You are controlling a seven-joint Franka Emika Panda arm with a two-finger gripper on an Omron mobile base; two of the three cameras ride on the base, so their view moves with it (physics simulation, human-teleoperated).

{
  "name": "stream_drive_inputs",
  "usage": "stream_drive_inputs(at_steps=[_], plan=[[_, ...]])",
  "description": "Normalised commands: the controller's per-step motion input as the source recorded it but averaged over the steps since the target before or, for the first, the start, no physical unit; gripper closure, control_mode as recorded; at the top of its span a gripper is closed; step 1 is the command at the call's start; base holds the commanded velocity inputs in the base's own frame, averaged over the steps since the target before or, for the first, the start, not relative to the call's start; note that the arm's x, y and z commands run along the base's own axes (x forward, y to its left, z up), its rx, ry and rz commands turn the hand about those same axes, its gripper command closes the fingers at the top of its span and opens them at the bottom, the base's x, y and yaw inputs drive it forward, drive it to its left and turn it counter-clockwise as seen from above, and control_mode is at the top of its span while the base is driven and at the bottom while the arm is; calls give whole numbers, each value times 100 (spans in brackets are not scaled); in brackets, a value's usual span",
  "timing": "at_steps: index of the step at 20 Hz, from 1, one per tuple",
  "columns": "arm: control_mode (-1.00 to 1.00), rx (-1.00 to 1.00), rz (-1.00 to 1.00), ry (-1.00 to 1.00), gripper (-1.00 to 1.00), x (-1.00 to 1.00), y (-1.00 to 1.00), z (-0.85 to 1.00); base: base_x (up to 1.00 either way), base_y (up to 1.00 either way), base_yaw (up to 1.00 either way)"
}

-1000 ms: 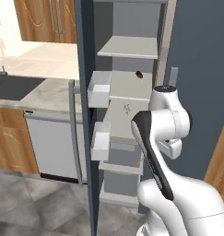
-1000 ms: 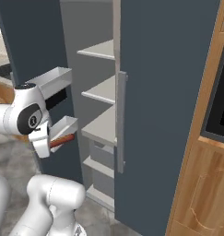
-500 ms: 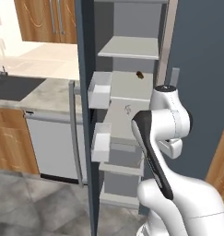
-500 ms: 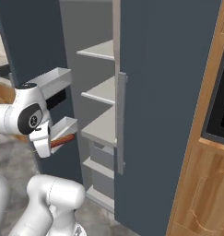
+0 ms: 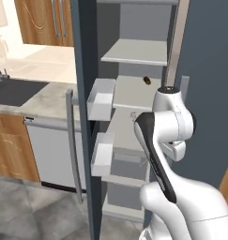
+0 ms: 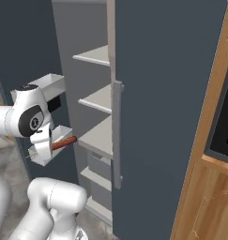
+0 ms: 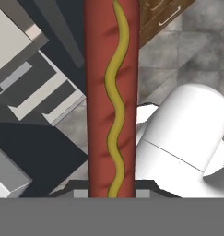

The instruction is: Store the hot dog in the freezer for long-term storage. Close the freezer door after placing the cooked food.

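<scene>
The jaws are clamped on the hot dog (image 6: 64,142), which sticks out sideways from the gripper (image 6: 46,146), in front of the open freezer (image 6: 99,136) and level with its middle shelf (image 6: 99,136). To do this step well, the arm should carry the sausage level over that shelf, clear of the freezer door (image 5: 85,93) bins (image 5: 100,98), and release only once it rests well inside.

Hot dog (image 7: 111,92) — mustard-striped, apparently level — before open freezer (image 6: 94,108).
</scene>
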Motion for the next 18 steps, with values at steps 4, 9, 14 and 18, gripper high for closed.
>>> stream_drive_inputs(at_steps=[4, 9, 14, 18], plan=[[100, 0, 0, 0, 100, 0, 0, 0, 32, -1, 7], [100, 0, 0, 0, 100, 0, 0, 0, 40, 0, 1], [100, 0, 0, 0, 100, 0, 0, 0, 41, 0, 1], [100, 0, 0, 0, 100, 0, 0, 0, 45, 0, 0]])
